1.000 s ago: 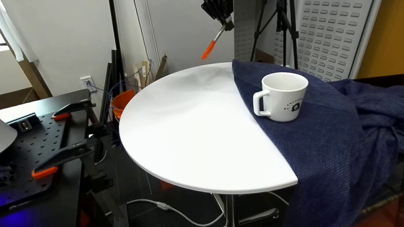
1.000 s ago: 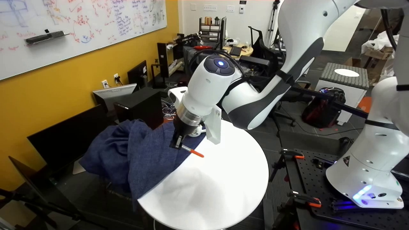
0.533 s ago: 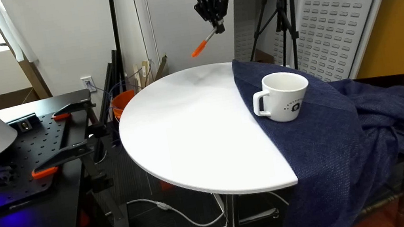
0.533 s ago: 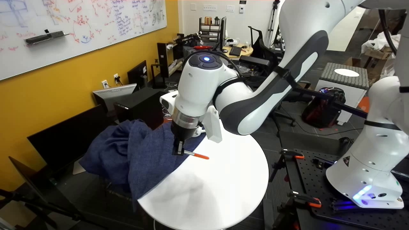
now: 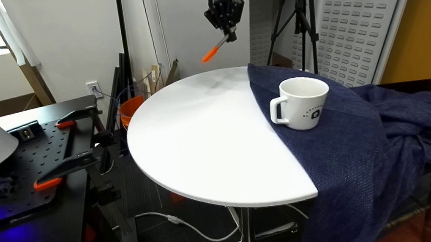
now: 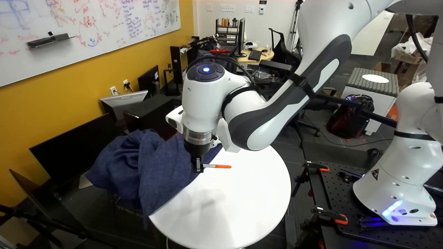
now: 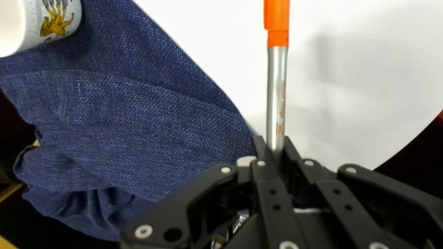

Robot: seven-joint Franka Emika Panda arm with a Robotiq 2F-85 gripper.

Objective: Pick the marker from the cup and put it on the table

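White and upright on blue cloth (image 5: 339, 149) draped past an edge of the bench (image 5: 206, 148), the cup (image 5: 304, 107) shows you its inner wall, bottom hidden, while your pincer (image 7: 273, 147), clamped on the marker (image 7: 276, 81), holds it above the bench.

In my wrist view the marker (image 7: 277, 86) is smooth orange plastic at one end, then a shiny silver shaft that looks like metal. My end effector (image 7: 273, 144) is matt black with bright metal screws (image 7: 143, 231). The white surface (image 5: 202, 148) looks super smooth, with rough-woven, denim-ish cloth (image 5: 343, 144) over one edge. The cup (image 5: 306, 103) seems glossy ceramic, and the leg frame (image 5: 246, 223) is polished metal.
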